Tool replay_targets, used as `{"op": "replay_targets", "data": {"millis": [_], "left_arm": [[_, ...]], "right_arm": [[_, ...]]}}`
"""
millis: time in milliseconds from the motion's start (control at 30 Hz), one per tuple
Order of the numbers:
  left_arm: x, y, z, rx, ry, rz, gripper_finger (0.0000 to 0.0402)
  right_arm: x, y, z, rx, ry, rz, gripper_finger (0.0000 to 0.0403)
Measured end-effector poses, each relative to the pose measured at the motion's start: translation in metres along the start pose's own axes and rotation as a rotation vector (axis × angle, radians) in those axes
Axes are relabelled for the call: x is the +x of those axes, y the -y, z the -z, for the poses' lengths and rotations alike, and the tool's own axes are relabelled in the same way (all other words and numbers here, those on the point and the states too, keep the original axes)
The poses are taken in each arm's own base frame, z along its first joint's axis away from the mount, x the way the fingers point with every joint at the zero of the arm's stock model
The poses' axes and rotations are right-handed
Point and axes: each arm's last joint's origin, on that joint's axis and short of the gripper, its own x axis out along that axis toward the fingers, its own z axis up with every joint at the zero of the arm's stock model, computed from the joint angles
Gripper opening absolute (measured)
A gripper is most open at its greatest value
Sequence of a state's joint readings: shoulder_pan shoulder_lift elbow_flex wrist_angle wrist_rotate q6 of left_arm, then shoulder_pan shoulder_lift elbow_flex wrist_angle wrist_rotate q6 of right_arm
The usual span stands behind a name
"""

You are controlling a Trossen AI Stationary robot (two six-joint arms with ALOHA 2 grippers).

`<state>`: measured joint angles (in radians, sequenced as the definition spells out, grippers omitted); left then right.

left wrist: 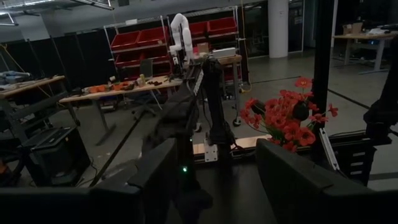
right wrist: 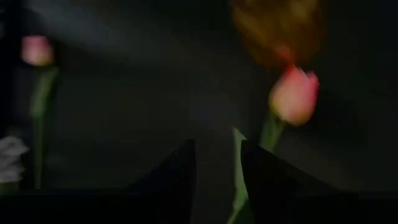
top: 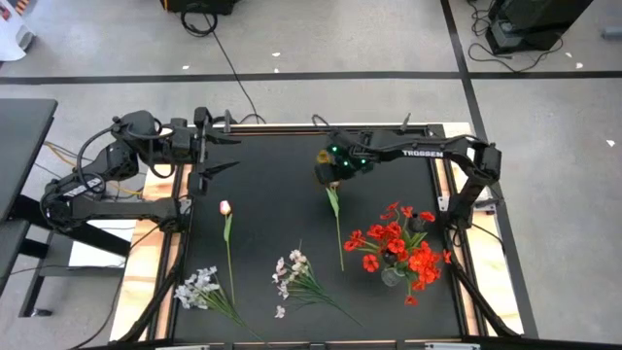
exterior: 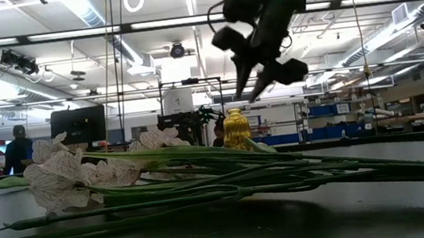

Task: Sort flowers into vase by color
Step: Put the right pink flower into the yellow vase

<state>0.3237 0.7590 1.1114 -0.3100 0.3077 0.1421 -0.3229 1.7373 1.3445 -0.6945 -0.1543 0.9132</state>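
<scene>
My right gripper (top: pixel 333 176) hangs open above the table's middle, tilted down over a pink tulip; its bud (right wrist: pixel 293 93) lies beside a small gold vase (exterior: pixel 235 128), and the stem (top: pixel 338 228) runs toward the near edge. A green leaf (right wrist: pixel 239 177) of it shows through the narrow gap between my fingers, well below them. A second pink tulip (top: pixel 225 207) lies flat to the left. Two white sprays (top: pixel 197 288) (top: pixel 292 272) lie near the front edge. Red flowers (top: pixel 398 248) stand in a vase at the right. My left gripper (top: pixel 216 156) waits open and level at the far left.
The black mat ends in light wooden strips (top: pixel 165 253) on both sides. The white sprays and their long green stems (exterior: pixel 227 183) fill the near part of the table. In the low view my right gripper (exterior: pixel 260 81) hangs just above the gold vase.
</scene>
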Motion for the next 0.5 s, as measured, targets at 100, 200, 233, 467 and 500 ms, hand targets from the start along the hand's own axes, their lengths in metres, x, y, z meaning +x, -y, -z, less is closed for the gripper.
{"op": "replay_targets", "data": {"millis": [100, 200, 233, 467, 500], "left_arm": [[0.0, 0.0, 0.0, 0.0, 0.0, 0.0, 0.0224], [0.0, 0.0, 0.0, 0.0, 0.0, 0.0, 0.0224], [0.0, 0.0, 0.0, 0.0, 0.0, 0.0, 0.0224], [0.0, 0.0, 0.0, 0.0, -0.001, 0.0, 0.0224], [0.0, 0.0, 0.0, 0.0, -0.001, 0.0, 0.0224]], "right_arm": [[0.012, 0.002, 0.009, 0.014, -0.038, 0.083, 0.0158], [0.028, -0.002, 0.015, -0.004, -0.061, 0.086, 0.0191], [0.033, -0.004, 0.016, -0.011, -0.066, 0.083, 0.0204], [0.058, 0.004, 0.036, 0.091, -0.136, 0.27, 0.0276], [0.059, 0.005, 0.038, 0.092, -0.136, 0.298, 0.0279]]}}
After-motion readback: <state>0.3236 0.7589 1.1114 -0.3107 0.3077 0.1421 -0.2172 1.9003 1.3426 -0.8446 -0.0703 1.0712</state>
